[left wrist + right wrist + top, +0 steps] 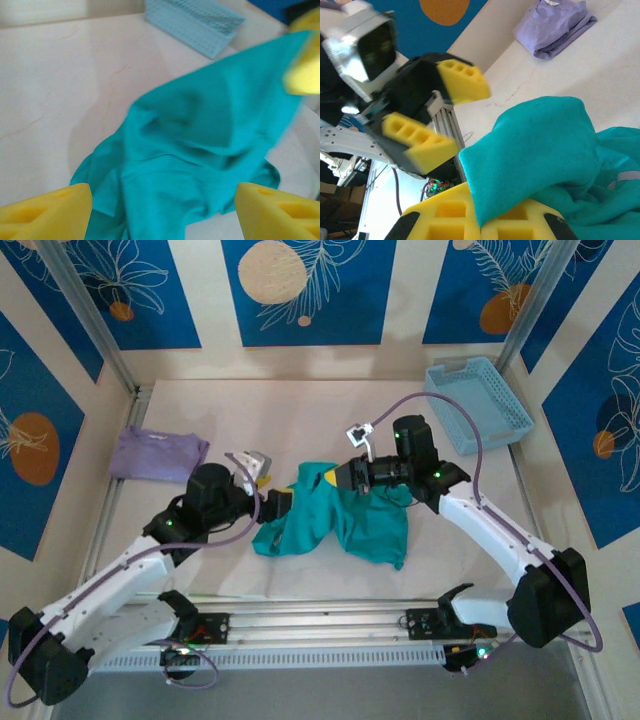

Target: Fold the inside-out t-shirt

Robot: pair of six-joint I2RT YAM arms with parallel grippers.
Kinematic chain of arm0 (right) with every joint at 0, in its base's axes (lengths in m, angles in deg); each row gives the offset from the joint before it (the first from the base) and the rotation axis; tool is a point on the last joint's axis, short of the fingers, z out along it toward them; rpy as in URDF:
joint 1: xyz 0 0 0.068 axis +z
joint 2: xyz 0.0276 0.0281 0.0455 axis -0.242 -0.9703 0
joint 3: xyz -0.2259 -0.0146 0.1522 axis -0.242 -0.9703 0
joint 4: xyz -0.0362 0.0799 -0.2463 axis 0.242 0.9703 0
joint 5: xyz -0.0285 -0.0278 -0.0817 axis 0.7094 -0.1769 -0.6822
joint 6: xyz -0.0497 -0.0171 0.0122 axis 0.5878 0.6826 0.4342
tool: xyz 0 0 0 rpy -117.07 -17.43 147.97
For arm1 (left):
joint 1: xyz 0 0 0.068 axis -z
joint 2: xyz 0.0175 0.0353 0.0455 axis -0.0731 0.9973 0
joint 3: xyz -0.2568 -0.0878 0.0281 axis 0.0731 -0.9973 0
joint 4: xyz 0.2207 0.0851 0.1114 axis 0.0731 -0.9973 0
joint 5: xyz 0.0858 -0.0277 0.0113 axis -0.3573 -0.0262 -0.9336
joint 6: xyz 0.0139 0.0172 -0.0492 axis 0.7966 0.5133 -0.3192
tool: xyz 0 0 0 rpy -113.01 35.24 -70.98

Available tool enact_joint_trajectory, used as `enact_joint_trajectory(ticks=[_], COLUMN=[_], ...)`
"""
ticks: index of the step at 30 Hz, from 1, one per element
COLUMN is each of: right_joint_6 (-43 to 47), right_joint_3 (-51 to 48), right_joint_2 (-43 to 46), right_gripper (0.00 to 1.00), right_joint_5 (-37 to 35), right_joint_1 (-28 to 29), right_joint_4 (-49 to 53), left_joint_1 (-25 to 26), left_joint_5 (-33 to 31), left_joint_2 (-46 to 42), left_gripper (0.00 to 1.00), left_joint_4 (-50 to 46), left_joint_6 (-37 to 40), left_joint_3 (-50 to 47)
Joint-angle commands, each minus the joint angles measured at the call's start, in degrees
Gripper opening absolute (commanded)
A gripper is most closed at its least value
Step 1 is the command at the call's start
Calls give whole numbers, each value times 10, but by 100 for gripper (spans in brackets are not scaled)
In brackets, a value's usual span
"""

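Cloth, soft and teal-green, makes up the t-shirt (345, 520), which lies crumpled in loose folds at the middle of the pale, smooth table (330, 410). Plain and unprinted, its heap runs mostly left to right across the table in the top view. One bunched part is raised into a peak at the upper middle of the heap, and the rest drapes down from it and spreads toward the near edge.

The right gripper (485, 225) has its yellow foam fingers (445, 222) pressed together on that raised fold. The blocky, hollow-celled pads pinch the cloth, which stands up above them as a rounded flap.

The left gripper (470, 119) sits just beside the peak on the shirt's left side, with its wedge-shaped yellow fingers (47, 212) spread wide and nothing between them. In its own wrist view the shirt lies ahead of the parted fingers and rises toward the upper right.

A pale lavender garment (158, 453) lies folded flat near the table's far left. A light blue plastic basket (478, 405) with latticed walls sits at the far right, well apart from the shirt.
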Motion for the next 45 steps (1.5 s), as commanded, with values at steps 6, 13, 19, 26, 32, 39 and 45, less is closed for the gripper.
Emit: enact_joint_trajectory(ticks=[6, 13, 19, 26, 32, 39, 45], right_joint_6=[-14, 23, 140, 234, 152, 143, 153], right_joint_3=[22, 14, 0, 6, 44, 6, -46], right_joint_2=[-4, 21, 52, 50, 18, 83, 115], right_gripper=[0, 0, 0, 5, 28, 41, 40], right_joint_5=[-10, -6, -12, -237, -401, -469, -481], right_joint_1=[5, 7, 12, 63, 81, 156, 199], right_joint_4=[23, 45, 92, 129, 159, 174, 108], left_joint_1=[39, 35, 15, -31, -61, -71, -74], left_joint_5=[25, 12, 111, 331, 387, 380, 387], left_joint_2=[84, 161, 169, 123, 91, 101, 108], left_gripper=[71, 50, 0, 0, 0, 0, 0], left_joint_4=[0, 25, 17, -9, 14, 21, 26], left_joint_6=[44, 49, 19, -100, -141, -142, -144], left_joint_3=[74, 114, 139, 130, 110, 110, 112])
